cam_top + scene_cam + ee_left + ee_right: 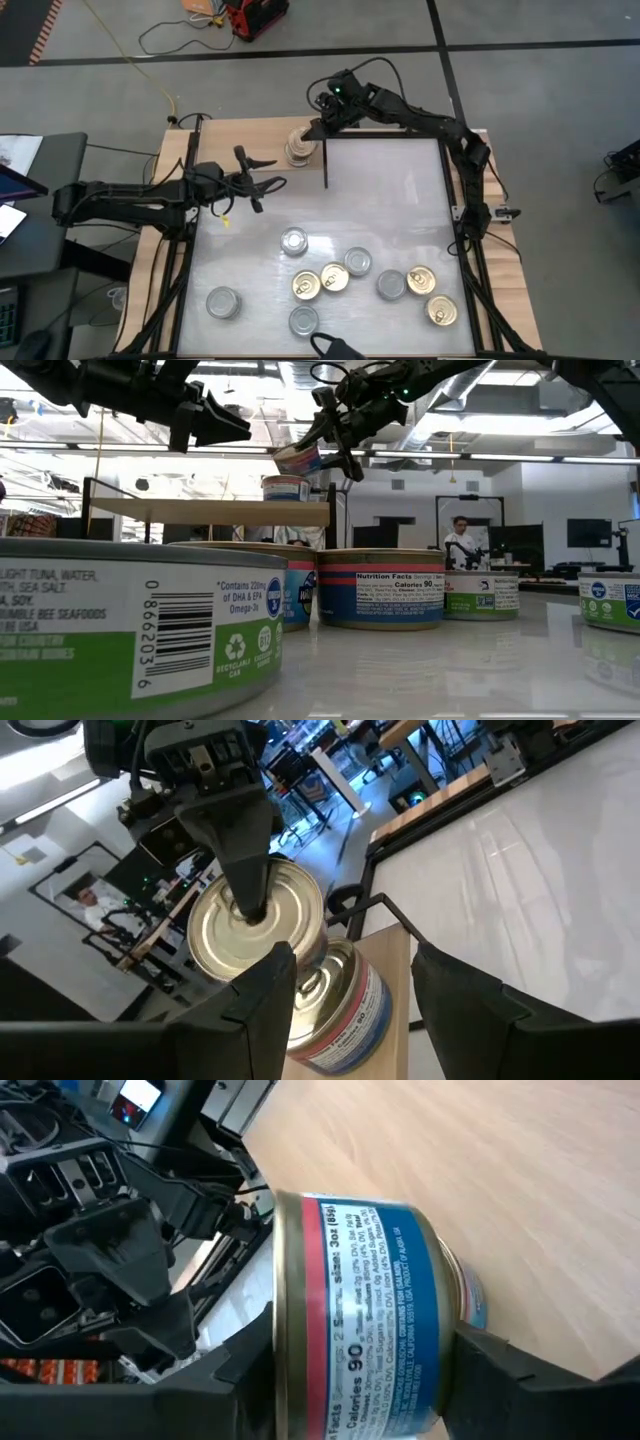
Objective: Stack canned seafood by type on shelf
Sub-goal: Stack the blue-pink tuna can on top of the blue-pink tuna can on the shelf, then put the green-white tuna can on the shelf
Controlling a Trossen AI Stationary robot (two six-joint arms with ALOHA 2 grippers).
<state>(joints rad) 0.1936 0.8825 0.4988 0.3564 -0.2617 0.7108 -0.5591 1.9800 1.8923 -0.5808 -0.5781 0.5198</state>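
Right now the blue-and-red tin sits between the right gripper's two fingers, held tilted just above a second tin that already stands on the shelf, near the board's dark upright panel. Judging from that tilt, the likely trouble is a crooked landing: if the jaws let go while the tin leans, its rim could catch the lower lid and it could slide off, or knock the lower tin toward the shelf's edge. The jaws are partly spread and closed on the tin's two flat ends; whether the grip is already slackening I cannot tell. A second risk is crowding, since the left gripper hangs close by over the table's white top, its fingers apart and holding nothing, pointed at the same stack; a move by either arm could bring them into contact. Farther out, nine loose tins, gold-lidded and silver-lidded mixed, lie on the tabletop well apart from the shelf
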